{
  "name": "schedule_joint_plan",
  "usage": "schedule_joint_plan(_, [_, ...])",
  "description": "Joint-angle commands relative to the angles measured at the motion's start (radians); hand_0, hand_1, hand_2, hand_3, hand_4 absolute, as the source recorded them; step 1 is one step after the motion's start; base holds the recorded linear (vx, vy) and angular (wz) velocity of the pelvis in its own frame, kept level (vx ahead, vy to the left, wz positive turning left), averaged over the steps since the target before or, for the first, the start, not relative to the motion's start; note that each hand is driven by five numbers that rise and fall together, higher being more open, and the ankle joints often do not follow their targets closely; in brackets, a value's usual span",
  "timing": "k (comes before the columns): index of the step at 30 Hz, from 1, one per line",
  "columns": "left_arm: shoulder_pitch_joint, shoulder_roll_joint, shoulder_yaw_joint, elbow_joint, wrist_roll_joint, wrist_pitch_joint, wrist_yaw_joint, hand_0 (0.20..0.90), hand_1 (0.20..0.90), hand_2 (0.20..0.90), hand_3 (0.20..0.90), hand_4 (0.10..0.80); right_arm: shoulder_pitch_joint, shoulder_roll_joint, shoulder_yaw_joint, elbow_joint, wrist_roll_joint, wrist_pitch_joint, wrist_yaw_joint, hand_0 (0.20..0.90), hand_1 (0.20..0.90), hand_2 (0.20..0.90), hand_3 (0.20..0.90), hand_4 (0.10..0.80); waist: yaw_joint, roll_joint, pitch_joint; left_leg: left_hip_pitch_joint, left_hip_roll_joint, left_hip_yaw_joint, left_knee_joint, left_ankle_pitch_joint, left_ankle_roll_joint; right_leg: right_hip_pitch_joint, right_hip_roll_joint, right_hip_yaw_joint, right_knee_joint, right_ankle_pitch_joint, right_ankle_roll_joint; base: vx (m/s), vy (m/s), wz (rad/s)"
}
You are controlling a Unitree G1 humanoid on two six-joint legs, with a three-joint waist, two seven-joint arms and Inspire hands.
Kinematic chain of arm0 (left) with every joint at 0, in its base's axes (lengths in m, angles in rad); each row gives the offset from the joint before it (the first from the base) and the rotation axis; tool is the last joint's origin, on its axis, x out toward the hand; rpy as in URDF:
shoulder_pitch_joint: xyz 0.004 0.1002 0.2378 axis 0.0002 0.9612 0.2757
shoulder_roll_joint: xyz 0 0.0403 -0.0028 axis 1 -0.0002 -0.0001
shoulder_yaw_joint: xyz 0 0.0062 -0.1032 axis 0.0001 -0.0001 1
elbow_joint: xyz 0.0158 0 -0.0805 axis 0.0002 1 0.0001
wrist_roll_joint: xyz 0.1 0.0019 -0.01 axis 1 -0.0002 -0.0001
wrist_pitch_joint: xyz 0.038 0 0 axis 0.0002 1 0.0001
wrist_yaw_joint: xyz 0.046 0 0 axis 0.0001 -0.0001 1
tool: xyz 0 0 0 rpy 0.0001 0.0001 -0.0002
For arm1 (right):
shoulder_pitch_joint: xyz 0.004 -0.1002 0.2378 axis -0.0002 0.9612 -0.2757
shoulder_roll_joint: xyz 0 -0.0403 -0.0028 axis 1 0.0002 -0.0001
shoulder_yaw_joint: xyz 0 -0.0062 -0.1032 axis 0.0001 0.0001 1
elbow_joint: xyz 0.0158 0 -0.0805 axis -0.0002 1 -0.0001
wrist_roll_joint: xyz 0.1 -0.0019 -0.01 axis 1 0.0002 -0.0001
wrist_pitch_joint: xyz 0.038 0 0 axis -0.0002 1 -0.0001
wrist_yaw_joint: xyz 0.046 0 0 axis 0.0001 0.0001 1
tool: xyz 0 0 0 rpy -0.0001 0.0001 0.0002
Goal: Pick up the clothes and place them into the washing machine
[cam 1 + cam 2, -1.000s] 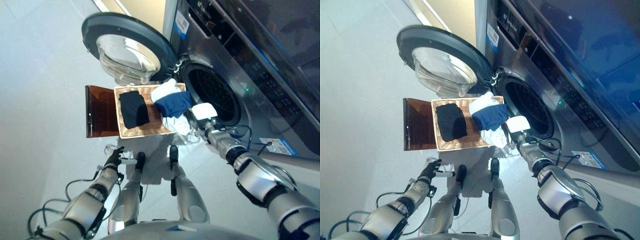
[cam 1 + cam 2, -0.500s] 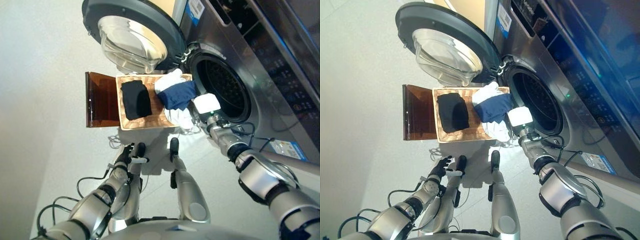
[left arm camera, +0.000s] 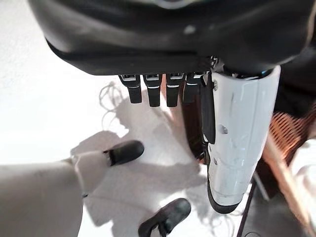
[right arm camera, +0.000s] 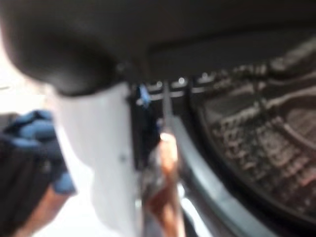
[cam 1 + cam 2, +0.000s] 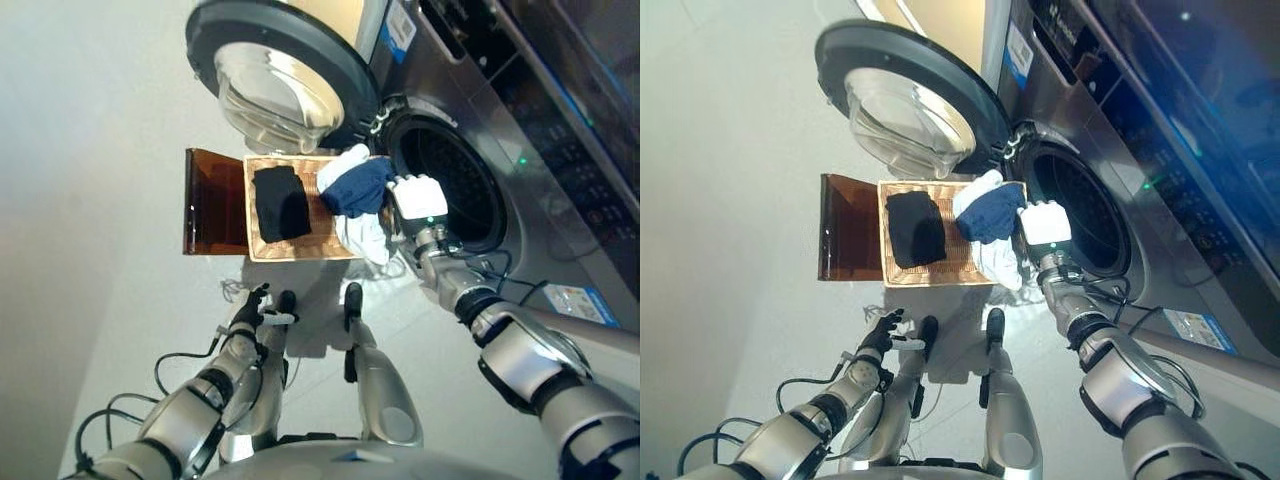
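A wicker basket (image 5: 322,228) stands on a low brown table before the washing machine. A black garment (image 5: 280,202) lies in its left half. At its right end a navy garment (image 5: 355,187) is heaped over white clothes (image 5: 365,235). My right hand (image 5: 418,198), with its white cover, is against the navy garment's right edge, just in front of the open drum (image 5: 445,180). The right wrist view shows navy cloth (image 4: 29,133) beside the hand and the drum (image 4: 256,148) close by. My left hand (image 5: 252,303) hangs low over the floor, open and holding nothing (image 3: 173,29).
The round glass door (image 5: 280,75) is swung wide open to the left above the basket. The brown table under the basket sticks out to the basket's left. Pale floor spreads to the left.
The camera has shifted. My right hand has risen slightly beside the navy garment, at the drum's rim. The left hand has hardly moved.
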State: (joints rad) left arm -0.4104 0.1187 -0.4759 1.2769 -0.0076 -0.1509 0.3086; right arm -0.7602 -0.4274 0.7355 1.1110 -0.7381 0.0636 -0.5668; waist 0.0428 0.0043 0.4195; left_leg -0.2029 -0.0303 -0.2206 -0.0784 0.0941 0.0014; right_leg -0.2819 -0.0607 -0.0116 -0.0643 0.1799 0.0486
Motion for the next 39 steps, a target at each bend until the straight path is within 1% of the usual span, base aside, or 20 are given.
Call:
schedule_joint_plan(1, [0.048, -0.030, -0.008, 0.033, 0.033, -0.007, 0.011, 0.900, 0.900, 0.900, 0.900, 0.800, 0.002, 0.001, -0.033, -0.007, 0.034, -0.002, -0.042, 0.900, 0.900, 0.900, 0.900, 0.800, -0.001, -0.033, -0.097, -0.006, 0.012, 0.052, -0.008, -0.017, -0.017, -0.062, -0.024, 0.065, 0.180, -0.125, 0.062, 0.011, -0.009, -0.10])
schedule_joint_plan(5, [0.052, -0.024, -0.003, 0.027, 0.032, -0.001, 0.000, 0.900, 0.900, 0.900, 0.900, 0.800, 0.020, 0.008, -0.044, 0.010, 0.045, -0.005, -0.013, 0.900, 0.900, 0.900, 0.900, 0.800, -0.005, -0.044, -0.119, 0.026, 0.017, 0.065, -0.007, -0.032, -0.013, -0.037, -0.019, 0.077, 0.174, -0.125, 0.061, 0.017, -0.001, -0.18])
schedule_joint_plan(10, [0.071, -0.018, 0.002, 0.031, 0.039, -0.001, -0.012, 0.900, 0.900, 0.900, 0.900, 0.800, 0.047, 0.015, -0.065, 0.025, 0.059, -0.009, -0.008, 0.900, 0.900, 0.900, 0.900, 0.800, -0.011, -0.050, -0.143, 0.064, 0.025, 0.084, -0.006, -0.047, -0.009, -0.007, -0.014, 0.095, 0.159, -0.125, 0.061, 0.018, -0.004, -0.17])
schedule_joint_plan(16, [0.090, -0.005, 0.015, 0.028, 0.050, 0.002, -0.023, 0.900, 0.900, 0.900, 0.900, 0.800, 0.074, 0.006, -0.085, 0.004, 0.058, -0.016, 0.003, 0.900, 0.900, 0.900, 0.900, 0.800, -0.018, -0.056, -0.171, 0.105, 0.036, 0.105, -0.005, -0.064, -0.005, 0.021, -0.004, 0.115, 0.159, -0.134, 0.061, 0.026, -0.010, -0.14])
schedule_joint_plan(23, [0.108, 0.001, 0.027, 0.027, 0.053, 0.004, -0.026, 0.900, 0.900, 0.900, 0.900, 0.800, 0.084, 0.004, -0.098, -0.041, 0.056, -0.028, 0.003, 0.900, 0.900, 0.900, 0.900, 0.800, -0.019, -0.059, -0.193, 0.138, 0.046, 0.112, -0.005, -0.076, -0.002, 0.047, 0.003, 0.124, 0.156, -0.144, 0.060, 0.021, -0.008, -0.05])
schedule_joint_plan(32, [0.110, 0.007, 0.031, 0.026, 0.047, 0.008, -0.024, 0.900, 0.900, 0.900, 0.900, 0.800, 0.029, 0.019, -0.053, -0.083, 0.042, -0.046, 0.039, 0.900, 0.900, 0.900, 0.900, 0.800, -0.006, -0.069, -0.199, 0.136, 0.053, 0.101, -0.005, -0.073, -0.005, 0.050, 0.005, 0.115, 0.154, -0.148, 0.058, -0.006, -0.002, 0.05])
schedule_joint_plan(39, [0.090, 0.016, 0.035, 0.032, 0.021, 0.012, -0.009, 0.900, 0.900, 0.900, 0.900, 0.800, -0.035, 0.035, -0.009, -0.078, 0.031, -0.039, 0.052, 0.900, 0.900, 0.900, 0.900, 0.800, 0.011, -0.073, -0.175, 0.096, 0.046, 0.079, -0.006, -0.052, -0.006, 0.030, -0.004, 0.093, 0.151, -0.138, 0.058, -0.038, 0.001, 0.15])
